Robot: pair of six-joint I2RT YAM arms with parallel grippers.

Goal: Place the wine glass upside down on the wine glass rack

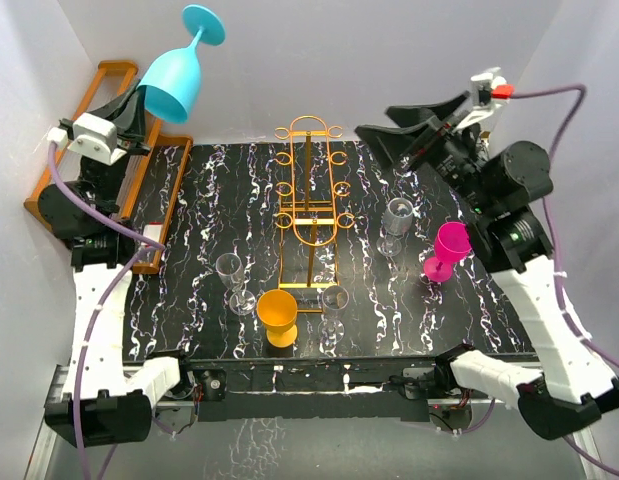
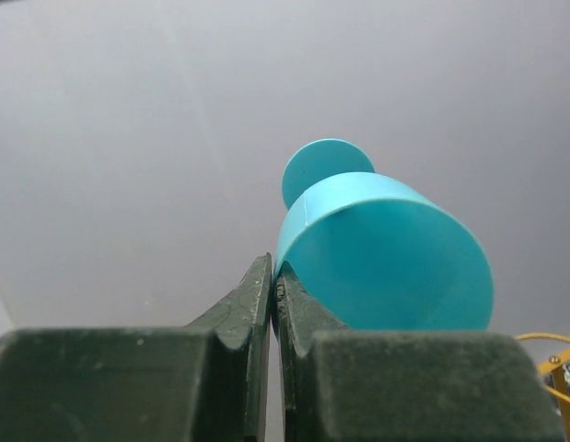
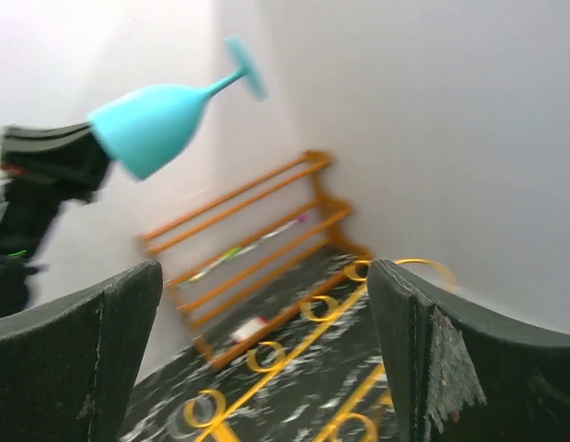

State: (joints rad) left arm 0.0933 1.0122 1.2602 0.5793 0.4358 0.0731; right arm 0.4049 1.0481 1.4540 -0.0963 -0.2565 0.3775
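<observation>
A two-armed robot is working over a black, white-veined surface enclosed by pale walls. The left claw is reaching high at the back left corner, above a brown wooden shelf that is standing along the left edge. Its fingers are pinching almost completely together on the rim of a light blue wine glass, holding it in the air, well clear of the surface. The glass is tilting, with its mouth facing the claw and its stem and round foot pointing up and away towards the back wall.

The golden-orange wire wine glass rack is standing upright in the middle of the surface, towards the back, well apart from the held glass and to its right. No glass is hanging on it.

The right claw is hovering at the back right with its fingers spreading wide apart and gripping nothing.

Other glasses are standing upright on the surface. A clear glass is sitting left of the rack's base, an orange glass in front of it, and a second clear glass just right of that. Further right, a greyish clear glass is standing beside a magenta glass.
</observation>
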